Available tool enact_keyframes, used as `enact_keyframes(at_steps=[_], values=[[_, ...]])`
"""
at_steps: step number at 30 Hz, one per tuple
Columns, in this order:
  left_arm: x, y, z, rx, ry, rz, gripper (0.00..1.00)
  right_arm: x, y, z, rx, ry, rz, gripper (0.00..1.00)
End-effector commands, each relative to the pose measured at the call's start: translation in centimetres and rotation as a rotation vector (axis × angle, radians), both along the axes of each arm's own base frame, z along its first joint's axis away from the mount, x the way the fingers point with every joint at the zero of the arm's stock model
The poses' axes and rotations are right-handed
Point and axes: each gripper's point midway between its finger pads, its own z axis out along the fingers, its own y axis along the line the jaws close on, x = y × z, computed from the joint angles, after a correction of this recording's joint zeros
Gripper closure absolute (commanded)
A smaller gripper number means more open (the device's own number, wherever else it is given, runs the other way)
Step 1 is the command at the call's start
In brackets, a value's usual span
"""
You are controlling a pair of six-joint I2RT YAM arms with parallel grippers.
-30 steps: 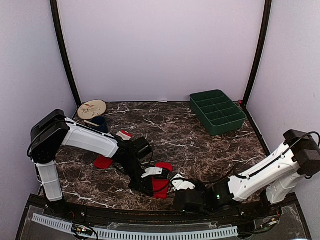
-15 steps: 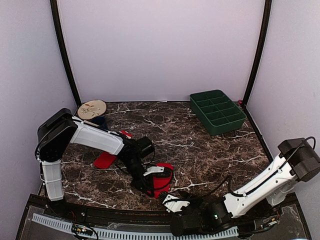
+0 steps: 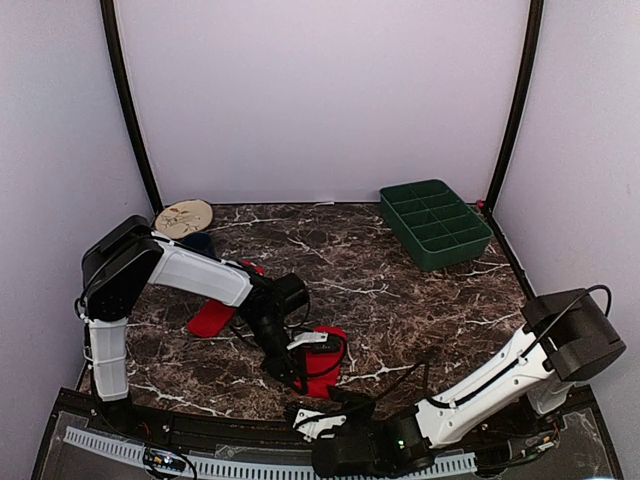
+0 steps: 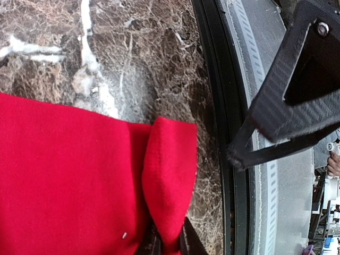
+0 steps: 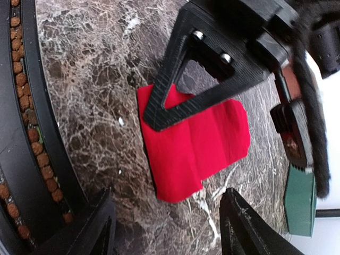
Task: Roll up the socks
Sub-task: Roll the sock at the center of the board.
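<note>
I'm looking down at the desk (image 3: 400,290) from the top camera. Far left at the back, a round plate (image 3: 184,217) is lying flat, and a small blue thing (image 3: 200,243) is sitting just beside it; I cannot tell what it is. The left arm (image 3: 190,275) is reaching across from that side toward the near middle. Under it the cuffed sock (image 3: 212,320) is lying stretched out flat, with its white-and-pink end pointing toward the back and the arm hiding its middle.

The left hand (image 3: 300,378) is pointing down at the near middle of the desk, and it is clenching a raised fold of the plain sock (image 3: 325,362). In its wrist view that fold is standing up pinched at the bottom of the frame, while the remaining red cloth is lying flat on the marble close to the black near edge.

Just nearer than that sock, the right hand (image 3: 315,420) is hanging low over the desk's near edge, released. Its fingers (image 5: 101,228) are standing wide apart with nothing between them, and its camera is looking over the plain sock with a finger of the left hand in front.

At the back right a green tray (image 3: 435,222) is sitting, well apart from both socks. The right arm (image 3: 500,375) is folding in from the far right along the near edge.
</note>
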Motion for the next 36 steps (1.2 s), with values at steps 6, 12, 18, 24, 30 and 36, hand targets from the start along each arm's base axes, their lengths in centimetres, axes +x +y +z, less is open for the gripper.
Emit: enact_keyframes(at_steps=[6, 12, 18, 24, 30, 36], values=[[-0.3, 0.1, 0.4, 0.007, 0.044, -0.015, 0.86, 2.4, 1.5, -0.8, -0.067, -0.001, 0.015, 0.36], [-0.3, 0.2, 0.3, 0.016, 0.048, -0.018, 0.86, 2.9, 1.0, -2.0, -0.128, 0.053, 0.032, 0.35], [-0.1, 0.2, 0.3, 0.019, 0.051, -0.021, 0.86, 2.9, 0.0, -3.0, -0.206, 0.128, 0.046, 0.34], [0.1, 0.3, 0.3, 0.027, 0.056, -0.023, 0.86, 3.1, -1.5, -3.7, -0.270, 0.211, 0.039, 0.33], [0.6, 0.2, 0.5, 0.018, 0.064, -0.015, 0.86, 3.4, -2.6, -4.4, -0.319, 0.276, 0.040, 0.36], [0.7, 0.1, 0.4, 0.018, 0.079, -0.009, 0.84, 3.9, -3.0, -5.3, -0.344, 0.336, 0.050, 0.46]])
